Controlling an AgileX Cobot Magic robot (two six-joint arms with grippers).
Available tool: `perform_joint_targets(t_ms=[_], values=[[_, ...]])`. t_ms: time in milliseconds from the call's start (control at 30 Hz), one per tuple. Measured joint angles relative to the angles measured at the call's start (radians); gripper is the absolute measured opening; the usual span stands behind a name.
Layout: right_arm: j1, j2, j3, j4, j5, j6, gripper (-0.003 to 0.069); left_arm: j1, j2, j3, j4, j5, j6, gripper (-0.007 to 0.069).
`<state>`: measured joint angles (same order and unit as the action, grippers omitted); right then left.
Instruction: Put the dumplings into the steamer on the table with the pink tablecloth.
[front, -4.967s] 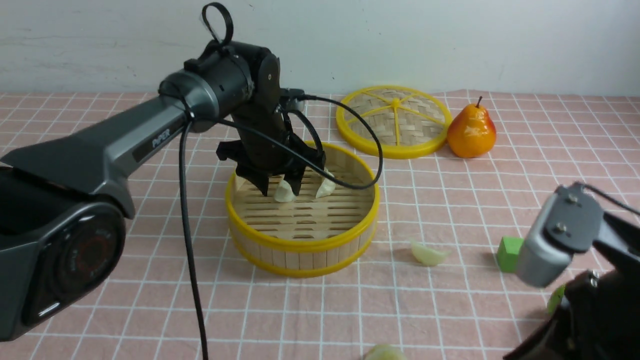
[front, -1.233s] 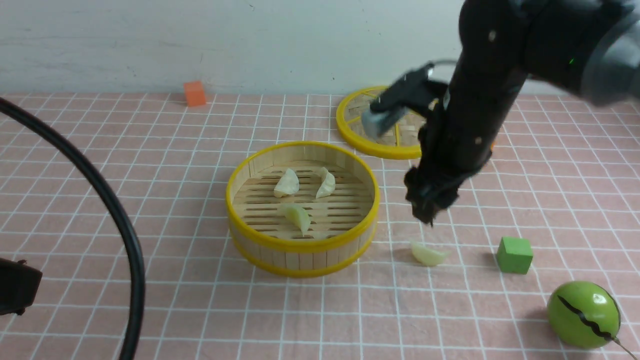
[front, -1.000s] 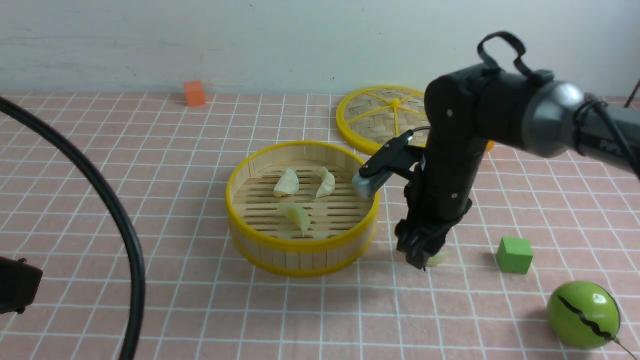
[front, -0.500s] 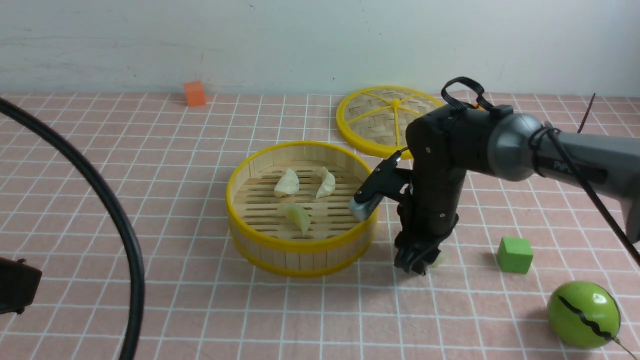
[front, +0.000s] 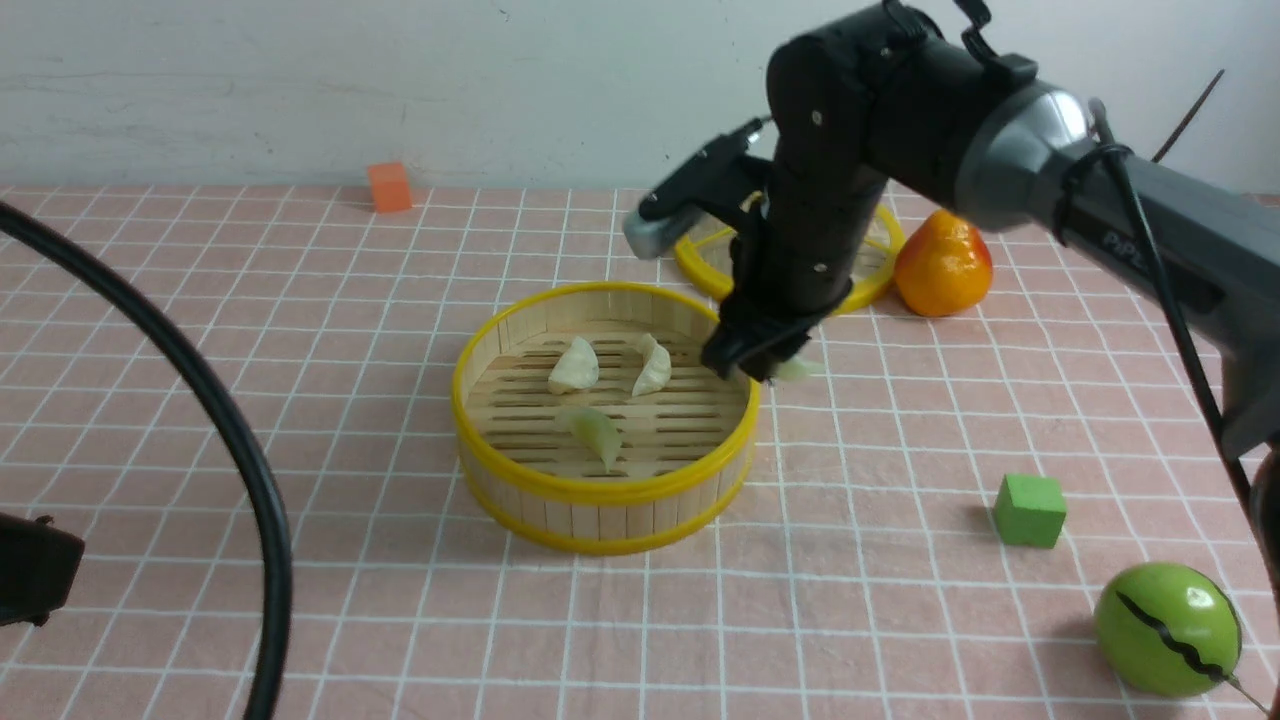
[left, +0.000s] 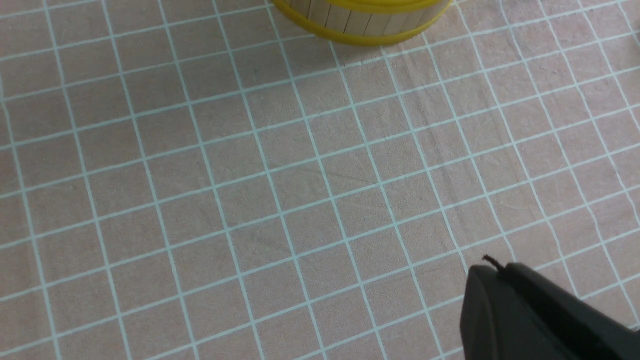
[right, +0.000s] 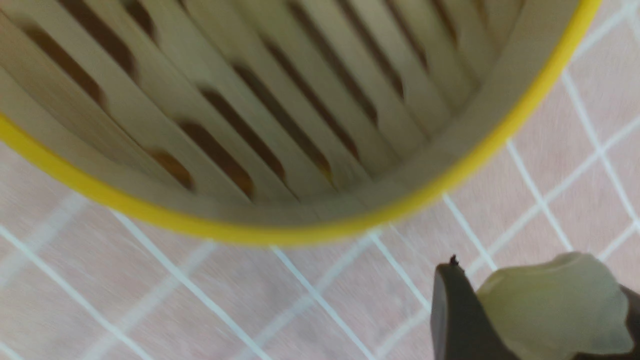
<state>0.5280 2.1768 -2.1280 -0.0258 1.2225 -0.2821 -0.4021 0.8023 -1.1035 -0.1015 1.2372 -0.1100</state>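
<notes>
1. Front view: three dumplings (front: 574, 367) lie in the steamer (front: 605, 515); the right gripper (front: 762, 368) partly hides its rim and the woven lid (front: 868, 288). The left gripper (front: 35, 575) is cut off at the tabletop's left edge.
2. Left wrist view: left fingers closed together; steamer cropped.
3. Right wrist view: right fingers clamp a fourth dumpling (right: 557, 305), one finger mostly cropped.

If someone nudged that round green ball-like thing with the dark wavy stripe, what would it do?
The glossy green ball with the dark wavy stripe would probably roll, since its sides look round. It may feel slippery, given its shiny skin. The thin stem-like strand at one end might make it wobble off course.
</notes>
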Motion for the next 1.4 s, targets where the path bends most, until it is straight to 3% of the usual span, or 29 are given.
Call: perform_joint_targets(t_ms=[167, 533, 667, 833, 1033, 1200, 1367, 1400], values=[[0.030, 0.013, -0.043, 0.124, -0.073, 0.044, 0.0242, 0.000, 0.000, 0.000, 0.000, -0.004, 0.000, 0.0004], [0.031, 0.200, -0.045, 0.127, -0.155, 0.065, 0.0244, 0.000, -0.004, 0.002, 0.000, -0.003, 0.006, 0.0015], [0.031, 0.206, -0.046, 0.118, -0.166, 0.121, 0.0310, 0.000, -0.068, 0.053, 0.001, -0.042, 0.022, 0.0017], [0.031, 0.176, -0.052, 0.074, -0.103, 0.157, 0.0385, 0.000, -0.229, 0.186, 0.003, -0.115, 0.030, 0.0017], [0.031, 0.036, -0.109, 0.061, 0.002, 0.161, 0.0384, 0.000, -0.462, 0.355, 0.019, -0.190, 0.017, 0.0018], [0.031, -0.173, -0.116, 0.105, 0.021, 0.162, 0.0290, 0.000, -0.701, 0.498, 0.035, -0.293, -0.081, 0.0018], [0.031, -0.395, -0.026, 0.209, 0.030, 0.149, 0.0097, 0.000, -0.819, 0.588, 0.037, -0.392, -0.125, 0.0018], [0.031, -0.410, -0.021, 0.214, 0.030, 0.146, 0.0091, 0.000, -0.819, 0.590, 0.037, -0.393, -0.125, 0.0018]])
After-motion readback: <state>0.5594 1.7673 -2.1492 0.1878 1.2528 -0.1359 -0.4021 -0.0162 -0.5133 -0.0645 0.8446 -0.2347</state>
